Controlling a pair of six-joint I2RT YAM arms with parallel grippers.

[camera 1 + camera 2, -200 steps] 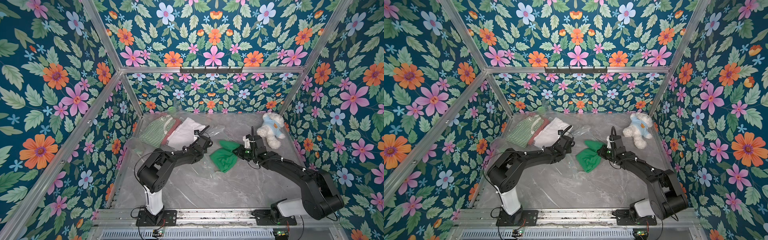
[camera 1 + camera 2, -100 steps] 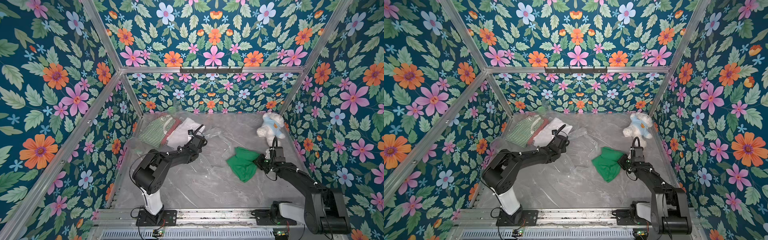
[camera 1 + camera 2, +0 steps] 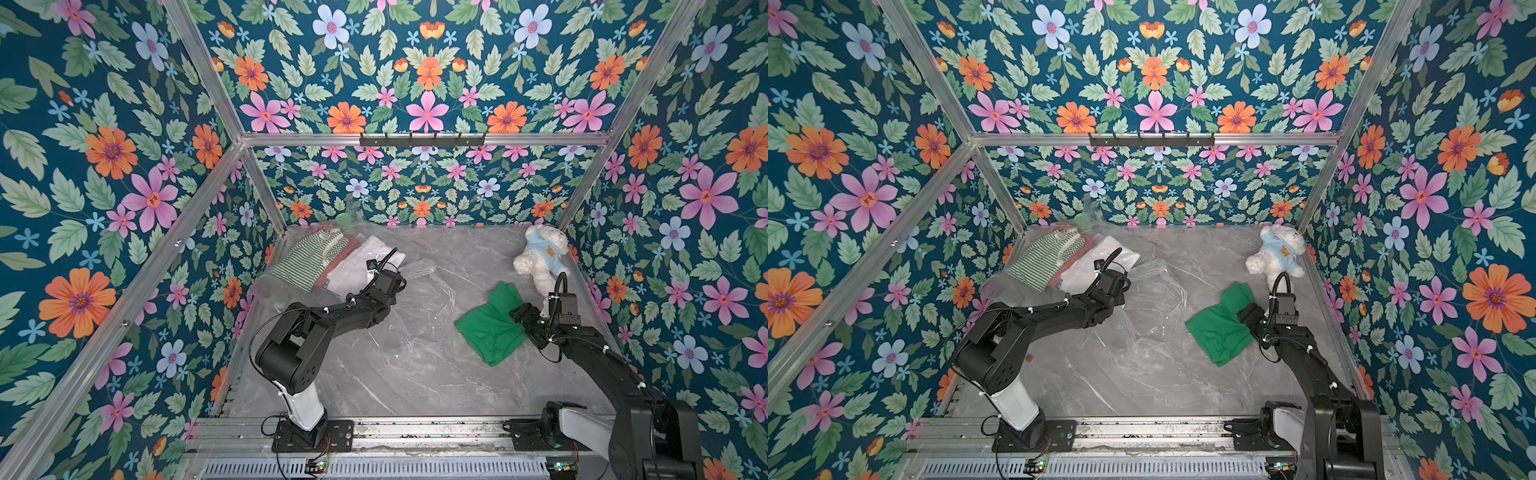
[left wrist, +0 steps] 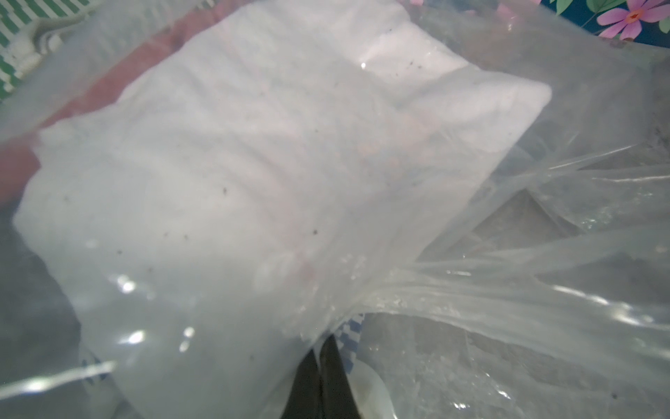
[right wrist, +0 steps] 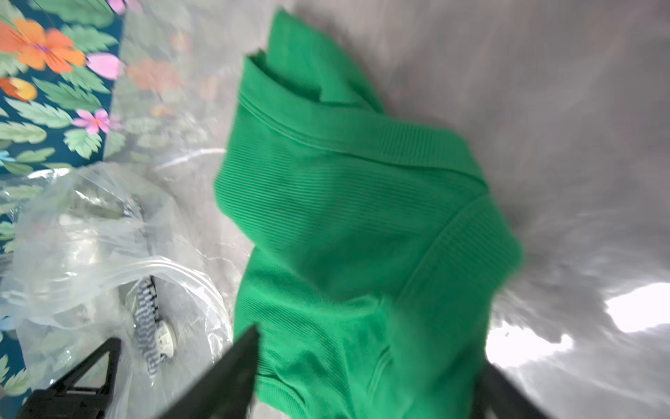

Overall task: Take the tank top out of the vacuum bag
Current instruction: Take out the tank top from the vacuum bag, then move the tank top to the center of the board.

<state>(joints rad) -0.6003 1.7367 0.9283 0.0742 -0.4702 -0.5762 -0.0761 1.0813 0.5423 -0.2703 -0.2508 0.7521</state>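
Marble worktop (image 3: 415, 382), floral walls (image 3: 428, 83): the tank top (image 3: 486, 328) is lying right of centre, outside the vacuum bag (image 3: 424, 299); right claw (image 3: 524, 316), spread apart, is straddling its edge; left claw (image 4: 323, 348) is pinching the bag. Removal is looking done.

Both top views are bright, evenly lit from above and sharp, though straight lines splay toward the edges. Shadows on the grey table (image 3: 415, 382) are faint and soft. The vacuum bag (image 3: 419, 307) carries white glints. The left wrist view is milky and out of focus, shot through plastic with bright specks. The right wrist view is motion-blurred: the green tank top (image 5: 344, 217) smears, and glare burns two patches of table white.
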